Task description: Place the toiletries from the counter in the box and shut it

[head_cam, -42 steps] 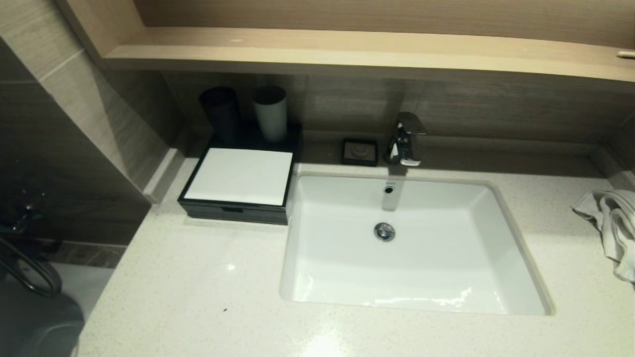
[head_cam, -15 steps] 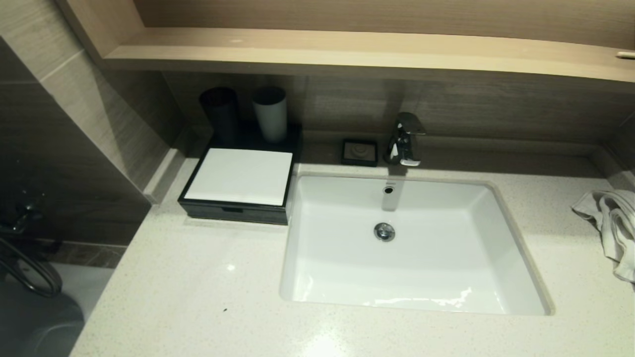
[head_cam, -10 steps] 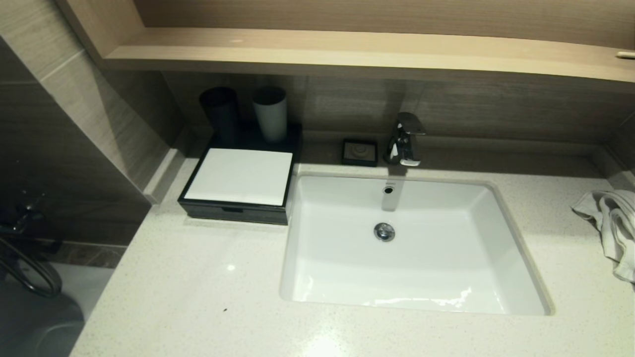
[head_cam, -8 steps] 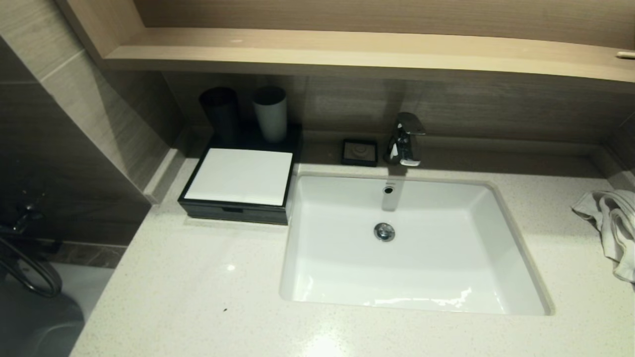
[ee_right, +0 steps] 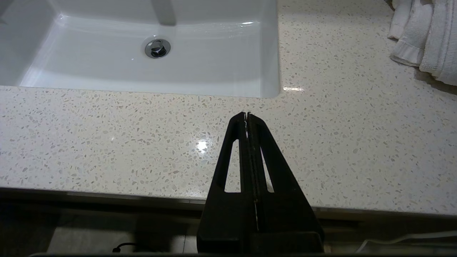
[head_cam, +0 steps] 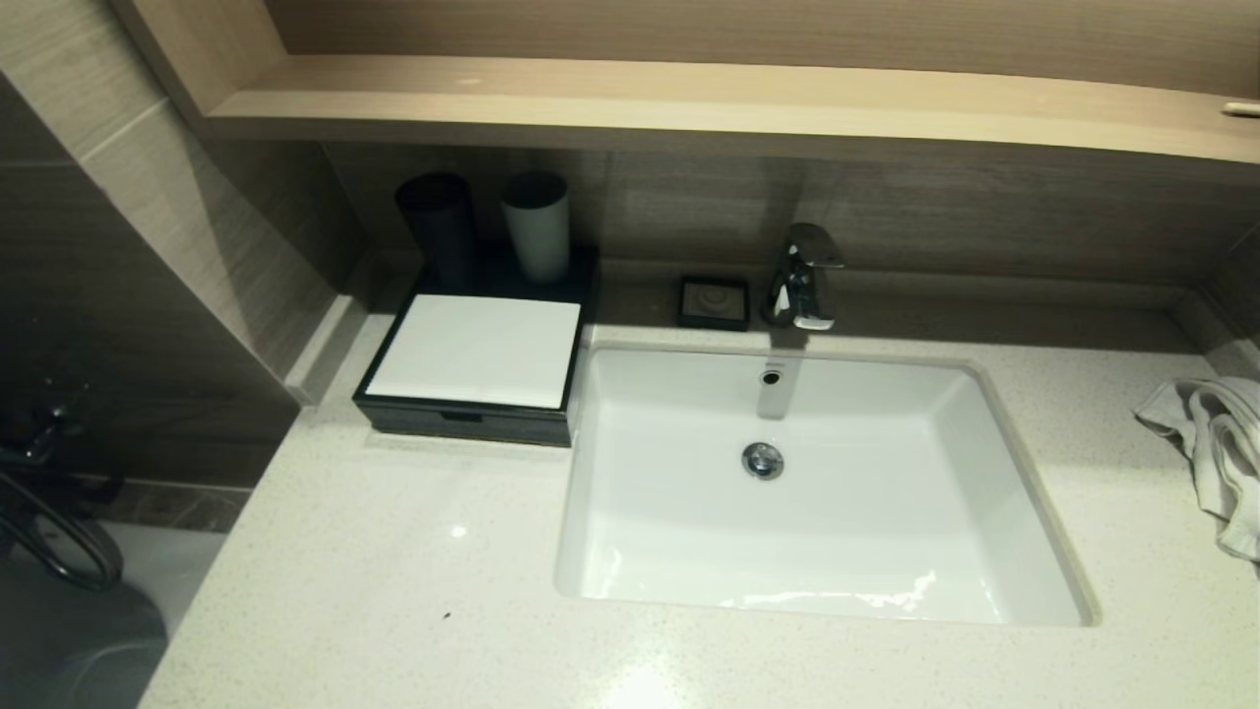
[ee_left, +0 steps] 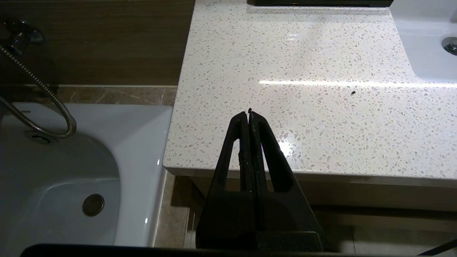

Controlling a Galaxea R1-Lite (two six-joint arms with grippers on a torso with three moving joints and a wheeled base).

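Observation:
The box (head_cam: 472, 354), black with a flat white top panel and its drawer front flush, stands at the back left of the pale speckled counter (head_cam: 394, 551), left of the white basin (head_cam: 807, 581). No toiletries show in any view. My left gripper (ee_left: 249, 113) is shut and empty, hanging over the counter's front left corner. My right gripper (ee_right: 247, 115) is shut and empty too, over the counter's front strip before the basin (ee_right: 142, 60). Neither gripper appears in the head view.
Two tall cups (head_cam: 536, 226) stand on the black back part of the box's top. A small black soap dish (head_cam: 714, 301) and a chrome tap (head_cam: 805, 276) sit behind the basin. A crumpled towel (head_cam: 1216, 443) lies at the right edge. A bathtub (ee_left: 71, 171) lies left of the counter.

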